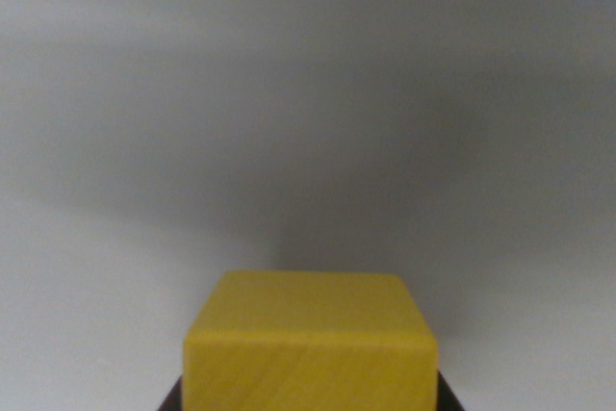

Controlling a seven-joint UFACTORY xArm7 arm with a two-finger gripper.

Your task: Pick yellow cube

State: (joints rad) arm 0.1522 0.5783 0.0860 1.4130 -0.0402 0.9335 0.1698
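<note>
Gripper parts show only as dark slivers [308,401] flanking the cube at the bottom edge; they pinch it. Behind spreads a plain grey surface [308,93], shadowed. Bottom centre sits the yellow cube [310,339].

yellow cube [310,344] base cropped, tool [310,401] mostly hidden
</note>
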